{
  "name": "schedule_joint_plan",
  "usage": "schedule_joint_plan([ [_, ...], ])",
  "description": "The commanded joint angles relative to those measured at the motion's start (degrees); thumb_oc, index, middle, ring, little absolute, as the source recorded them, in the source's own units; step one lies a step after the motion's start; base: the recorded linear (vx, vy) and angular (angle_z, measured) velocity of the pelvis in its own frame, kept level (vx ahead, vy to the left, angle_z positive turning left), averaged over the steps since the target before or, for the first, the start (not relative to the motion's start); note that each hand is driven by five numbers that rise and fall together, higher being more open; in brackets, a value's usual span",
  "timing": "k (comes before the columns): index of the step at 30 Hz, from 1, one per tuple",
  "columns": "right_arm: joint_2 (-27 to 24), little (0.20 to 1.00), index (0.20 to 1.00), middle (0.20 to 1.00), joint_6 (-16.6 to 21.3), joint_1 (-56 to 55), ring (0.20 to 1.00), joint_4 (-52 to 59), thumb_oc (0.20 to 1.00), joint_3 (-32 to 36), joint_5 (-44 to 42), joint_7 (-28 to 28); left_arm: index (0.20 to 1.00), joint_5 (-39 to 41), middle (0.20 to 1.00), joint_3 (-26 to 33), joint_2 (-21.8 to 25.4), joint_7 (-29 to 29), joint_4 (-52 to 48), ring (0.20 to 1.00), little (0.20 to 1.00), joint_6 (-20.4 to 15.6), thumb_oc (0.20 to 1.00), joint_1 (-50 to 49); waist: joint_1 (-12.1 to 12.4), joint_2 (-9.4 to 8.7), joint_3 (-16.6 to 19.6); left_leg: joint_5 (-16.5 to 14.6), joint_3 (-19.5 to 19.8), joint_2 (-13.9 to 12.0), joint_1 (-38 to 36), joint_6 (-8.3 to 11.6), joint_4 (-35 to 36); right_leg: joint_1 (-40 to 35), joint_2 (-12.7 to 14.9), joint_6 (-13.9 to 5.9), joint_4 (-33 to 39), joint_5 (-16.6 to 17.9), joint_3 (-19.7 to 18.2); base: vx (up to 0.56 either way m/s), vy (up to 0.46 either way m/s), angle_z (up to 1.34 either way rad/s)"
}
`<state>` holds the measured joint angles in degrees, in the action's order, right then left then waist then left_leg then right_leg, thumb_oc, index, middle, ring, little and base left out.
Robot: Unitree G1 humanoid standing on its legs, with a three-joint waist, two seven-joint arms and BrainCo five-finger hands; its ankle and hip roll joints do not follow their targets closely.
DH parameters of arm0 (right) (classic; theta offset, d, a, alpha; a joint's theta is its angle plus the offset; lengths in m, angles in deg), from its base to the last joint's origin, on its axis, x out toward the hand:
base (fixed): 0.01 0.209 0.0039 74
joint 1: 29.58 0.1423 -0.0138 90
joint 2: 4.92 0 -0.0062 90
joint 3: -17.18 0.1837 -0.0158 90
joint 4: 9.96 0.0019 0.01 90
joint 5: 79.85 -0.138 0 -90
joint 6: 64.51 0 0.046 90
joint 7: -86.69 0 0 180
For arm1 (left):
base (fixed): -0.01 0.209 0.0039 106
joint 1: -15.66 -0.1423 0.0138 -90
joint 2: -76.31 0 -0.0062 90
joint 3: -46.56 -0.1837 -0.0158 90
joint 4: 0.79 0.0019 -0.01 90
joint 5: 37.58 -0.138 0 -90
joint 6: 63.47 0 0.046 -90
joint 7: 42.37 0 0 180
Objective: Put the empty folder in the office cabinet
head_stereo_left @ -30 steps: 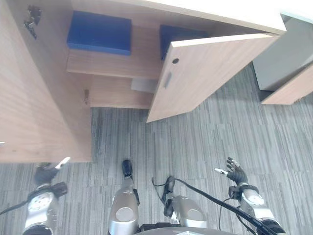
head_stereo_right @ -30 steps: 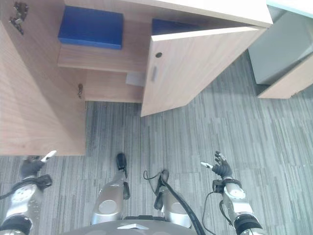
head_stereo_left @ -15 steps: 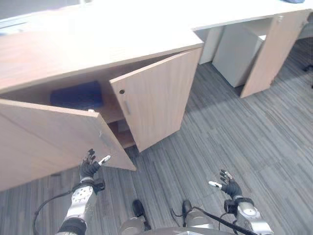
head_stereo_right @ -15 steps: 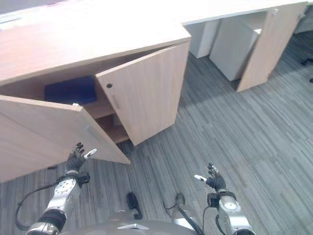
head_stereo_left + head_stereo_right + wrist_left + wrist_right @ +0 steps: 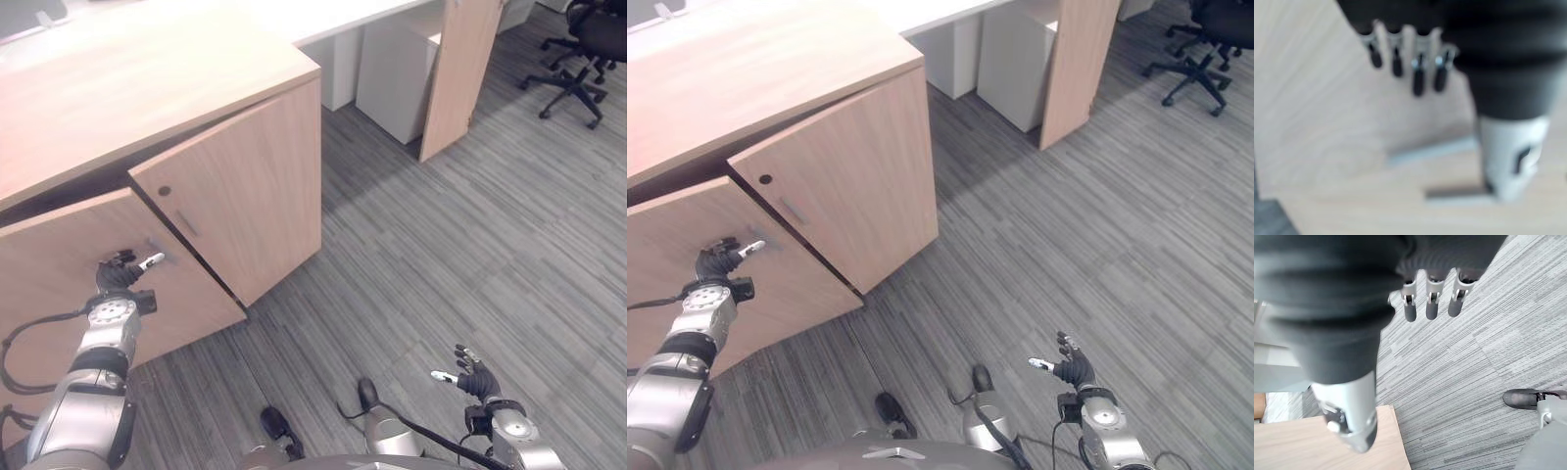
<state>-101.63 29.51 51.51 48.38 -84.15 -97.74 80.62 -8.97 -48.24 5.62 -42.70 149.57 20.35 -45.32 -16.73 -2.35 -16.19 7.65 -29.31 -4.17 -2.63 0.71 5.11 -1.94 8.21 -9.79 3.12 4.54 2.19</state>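
The wooden office cabinet [image 5: 147, 88] stands at the left with two doors. Its left door [image 5: 49, 264] hangs partly open, and the right door [image 5: 255, 186] is nearly closed. My left hand [image 5: 120, 276] is raised against the face of the left door, fingers straight, beside that door's silver bar handle [image 5: 1430, 149]. Low at the right, my right hand [image 5: 475, 380] hovers open over the grey carpet [image 5: 441, 245], holding nothing. The cabinet's inside is hidden behind the doors.
A white pedestal unit [image 5: 397, 69] stands under the desk beyond the cabinet, next to a wooden desk panel [image 5: 460, 69]. A black office chair [image 5: 588, 49] is at the far right. Carpet stretches between the cabinet and the chair.
The camera has swung right and up. Both cabinet doors have come nearer to shut, hiding the blue folders on the shelf. My left hand has risen to the left door.
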Motion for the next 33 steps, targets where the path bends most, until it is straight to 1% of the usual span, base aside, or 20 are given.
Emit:
schedule_joint_plan([
  [1, -2.82, 1.000, 1.000, 1.000, 3.99, 3.65, 1.000, 0.96, 1.000, -1.36, 1.21, 0.58, 1.000, 0.29, 1.000, -2.36, 3.56, 2.07, -1.34, 1.000, 1.000, -1.98, 1.000, 7.04, -0.05, 1.27, -1.37, -10.73, 2.15, 1.80, -4.86, -0.96, -4.09, 5.26, -0.55, -1.15, -4.98, 0.01, 1.92, -0.03, 0.005, -0.05],
  [4, -2.59, 1.000, 1.000, 1.000, 4.23, 3.68, 1.000, 0.77, 1.000, -1.59, 1.88, 0.97, 1.000, -0.82, 1.000, -3.26, 2.33, 1.91, -2.05, 1.000, 1.000, -0.57, 1.000, 6.30, 0.29, 1.29, -1.37, -10.68, 2.38, 1.89, -5.00, -1.03, -4.03, 5.02, -0.36, -1.36, -5.25, 0.03, 2.23, 0.00, 0.000, 0.00],
  [10, -1.87, 1.000, 1.000, 1.000, 4.35, 3.51, 1.000, 0.81, 1.000, -2.37, 2.42, 1.69, 1.000, -1.25, 1.000, -3.25, 0.33, 1.85, -1.83, 1.000, 1.000, -0.15, 1.000, 3.94, 1.05, 1.09, -1.03, -10.24, 3.19, 1.92, -5.55, -1.07, -3.42, 4.49, -0.26, -1.65, -5.97, -0.14, 3.08, -0.02, -0.032, 0.05],
  [13, -1.13, 1.000, 1.000, 1.000, 3.83, 3.91, 1.000, -0.01, 1.000, -2.71, 2.96, 1.74, 1.000, -1.96, 1.000, -3.24, -2.33, 2.54, -2.45, 1.000, 1.000, -0.29, 1.000, 0.24, 2.12, 1.33, -0.49, -9.73, 4.47, 1.93, -6.19, -0.99, -2.30, 3.78, -0.30, -1.76, -6.63, -0.72, 3.80, -0.04, -0.120, 0.11],
  [14, -0.62, 1.000, 1.000, 1.000, 3.48, 3.95, 1.000, -0.51, 1.000, -2.84, 3.55, 1.95, 1.000, -1.67, 1.000, -3.52, -4.08, 2.71, -3.47, 1.000, 1.000, -0.21, 1.000, -2.14, 2.56, 1.56, -0.22, -9.50, 5.66, 1.96, -6.46, -1.09, -1.78, 3.31, -0.56, -1.51, -7.16, -1.27, 3.34, -0.02, -0.118, 0.02],
  [15, -0.59, 1.000, 1.000, 1.000, 3.45, 3.93, 1.000, -0.57, 1.000, -2.85, 3.68, 1.96, 1.000, -1.57, 1.000, -3.54, -4.27, 2.64, -3.59, 1.000, 1.000, -0.16, 1.000, -2.42, 2.58, 1.60, -0.17, -9.48, 5.81, 1.98, -6.49, -1.11, -1.72, 3.25, -0.59, -1.48, -7.21, -1.34, 3.30, -0.02, -0.146, 0.09],
  [16, -0.10, 1.000, 1.000, 1.000, 2.30, 3.94, 1.000, -1.41, 1.000, -2.78, 4.84, 2.26, 1.000, -2.52, 1.000, -3.76, -6.20, 2.48, -4.44, 1.000, 1.000, -0.19, 1.000, -5.12, 3.04, 1.91, 0.25, -9.37, 7.19, 2.12, -6.77, -1.19, -1.24, 2.50, -1.01, -1.11, -7.57, -2.14, 2.65, -0.01, -0.101, 0.25],
  [17, 0.02, 1.000, 1.000, 1.000, 1.94, 3.94, 1.000, -1.65, 1.000, -2.80, 5.05, 2.33, 1.000, -2.18, 1.000, -3.86, -6.71, 2.11, -4.72, 1.000, 1.000, -0.01, 1.000, -5.82, 3.17, 1.96, 0.37, -9.32, 7.52, 2.16, -6.85, -1.20, -1.10, 2.25, -1.13, -1.00, -7.56, -2.29, 2.54, -0.02, -0.150, 0.33],
  [18, 0.25, 1.000, 1.000, 1.000, 0.95, 3.97, 1.000, -2.29, 1.000, -2.82, 5.68, 2.29, 1.000, -0.32, 1.000, -4.23, -7.85, 1.10, -5.18, 1.000, 1.000, 0.20, 1.000, -7.30, 3.46, 2.06, 0.64, -9.24, 8.19, 2.22, -7.06, -1.19, -0.76, 1.69, -1.38, -0.74, -7.39, -2.54, 2.41, -0.08, -0.142, 0.37],
  [19, 0.39, 1.000, 1.000, 1.000, 0.58, 4.09, 1.000, -2.63, 1.000, -3.03, 5.82, 2.43, 1.000, 0.01, 1.000, -4.09, -8.48, 0.89, -5.36, 1.000, 1.000, 0.05, 1.000, -8.08, 3.75, 1.96, 0.70, -8.23, 7.56, 1.84, -6.42, -1.22, -0.99, 2.08, -1.75, -0.01, -7.19, -1.60, 2.57, -0.11, -0.265, 0.29],
  [20, 1.01, 1.000, 1.000, 1.000, -1.47, 4.44, 1.000, -5.60, 1.000, -3.58, 6.24, 1.90, 1.000, 2.14, 1.000, -4.00, -10.99, 0.95, -5.73, 1.000, 1.000, 0.77, 1.000, -11.43, 4.78, 2.11, 1.41, -8.17, 8.95, 1.84, -6.74, -0.90, -0.49, 0.84, -2.29, 0.56, -6.48, -2.11, 2.91, -0.11, -0.235, 0.23],
  [22, 1.25, 1.000, 1.000, 1.000, -1.93, 4.68, 1.000, -7.09, 1.000, -3.64, 6.15, 1.49, 1.000, 1.26, 1.000, -3.96, -11.90, 1.64, -5.79, 1.000, 1.000, 1.19, 1.000, -12.57, 5.16, 2.13, 1.62, -8.02, 9.57, 1.79, -6.81, -0.76, -0.31, 0.35, -2.52, 0.82, -6.16, -2.21, 3.12, -0.06, -0.246, 0.28],
  [23, 2.23, 1.000, 1.000, 1.000, -1.97, 5.71, 1.000, -11.90, 1.000, -3.26, 5.94, -0.31, 1.000, 0.90, 1.000, -3.82, -15.36, 3.25, -5.67, 1.000, 1.000, 1.94, 1.000, -17.18, 7.06, 2.08, 2.47, -7.61, 11.54, 1.34, -6.53, -0.10, -0.11, -1.22, -3.38, 1.83, -4.93, -2.56, 4.26, -0.09, -0.314, 0.44],
  [24, 2.40, 1.000, 1.000, 1.000, -1.64, 5.96, 1.000, -12.95, 1.000, -3.20, 6.58, -1.17, 1.000, 0.72, 1.000, -3.78, -16.00, 3.75, -5.41, 1.000, 1.000, 2.21, 1.000, -18.13, 7.47, 2.03, 2.65, -7.55, 11.95, 1.22, -6.48, 0.05, -0.11, -1.59, -3.54, 2.03, -4.62, -2.67, 4.57, -0.08, -0.278, 0.33],
  [28, 2.40, 1.000, 1.000, 1.000, -1.64, 5.96, 1.000, -12.95, 1.000, -3.20, 6.58, -1.17, 1.000, 0.72, 1.000, -3.78, -16.00, 3.75, -5.41, 1.000, 1.000, 2.21, 1.000, -18.13, 7.47, 2.03, 2.65, -7.55, 11.95, 1.22, -6.48, 0.05, -0.11, -1.59, -3.54, 2.03, -4.62, -2.67, 4.57, -0.02, -0.055, 0.17],
  [29, 3.00, 1.000, 1.000, 1.000, -0.78, 6.62, 1.000, -15.24, 1.000, -3.33, 7.10, -2.53, 1.000, 2.45, 1.000, -3.44, -17.51, 4.19, -4.43, 1.000, 1.000, 2.87, 1.000, -20.72, 8.63, 1.83, 3.07, -7.38, 12.91, 0.83, -6.34, 0.49, -0.11, -2.52, -3.94, 2.59, -3.84, -2.98, 5.45, -0.06, -0.161, 0.58],
  [32, 3.00, 1.000, 1.000, 1.000, -0.78, 6.62, 1.000, -15.24, 1.000, -3.33, 7.10, -2.53, 1.000, 2.45, 1.000, -3.44, -17.51, 4.19, -4.43, 1.000, 1.000, 2.87, 1.000, -20.72, 8.63, 1.83, 3.07, -7.38, 12.91, 0.83, -6.34, 0.49, -0.11, -2.52, -3.94, 2.59, -3.84, -2.98, 5.45, -0.10, -0.185, 0.31],
  [33, 4.46, 1.000, 1.000, 1.000, -1.92, 8.77, 1.000, -19.11, 1.000, -4.56, 7.51, -5.58, 1.000, 1.63, 1.000, -2.34, -20.01, 7.83, -0.61, 1.000, 1.000, 5.42, 1.000, -26.76, 11.86, 1.44, 3.43, -6.28, 14.98, -0.04, -5.56, 1.65, -0.11, -4.41, -5.14, 4.30, -2.06, -3.70, 8.53, -0.23, -0.394, 0.36],
])
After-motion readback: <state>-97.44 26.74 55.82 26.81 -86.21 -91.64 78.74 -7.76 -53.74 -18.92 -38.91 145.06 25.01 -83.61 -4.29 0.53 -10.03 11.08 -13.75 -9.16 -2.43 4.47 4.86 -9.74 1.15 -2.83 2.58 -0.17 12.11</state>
